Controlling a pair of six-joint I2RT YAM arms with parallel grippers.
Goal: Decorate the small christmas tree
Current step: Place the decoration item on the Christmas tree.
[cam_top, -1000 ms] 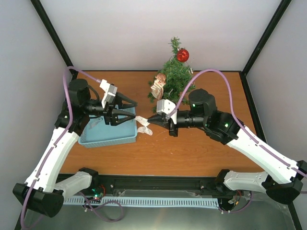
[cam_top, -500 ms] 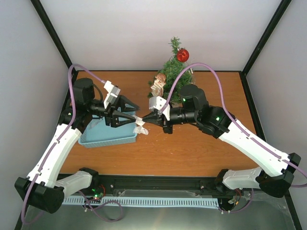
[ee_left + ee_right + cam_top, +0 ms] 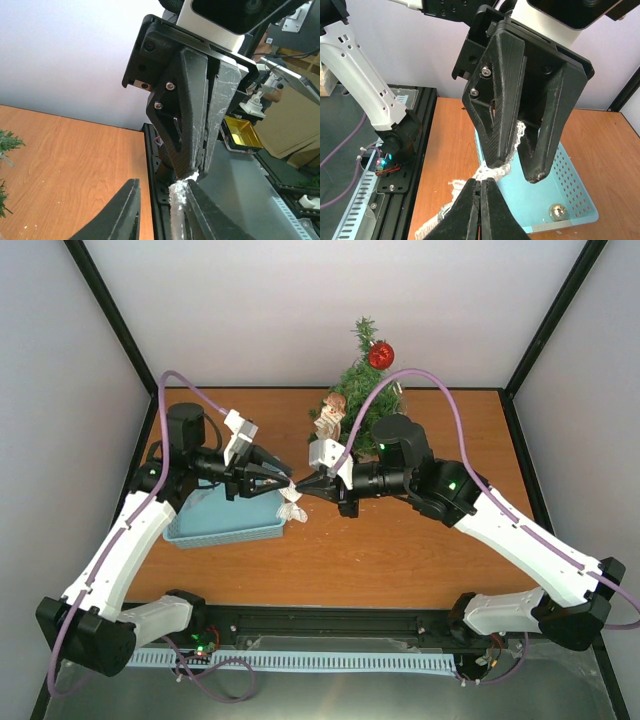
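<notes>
1. Right gripper [image 3: 300,490], fingers pressed together, pinches a white lacy knitted ornament [image 3: 292,508].
2. Left gripper [image 3: 285,483], jaws partly spread, straddles that ornament; contact looks uncertain.
3. The small christmas tree [image 3: 365,390], dark green and bristly, stands behind the right gripper at the far edge of the orange-brown wooden table [image 3: 400,550].

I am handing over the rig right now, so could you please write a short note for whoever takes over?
Right gripper: shut on the white lace ornament, held up in the air.
Left gripper: open, fingers either side of the same lace.
Small christmas tree: upright at the far edge; done so far, a red bauble and a small figure hang on it.
Blue basket: at left, a silver ball inside.
Left: hang the lace, probably then the ball.
</notes>
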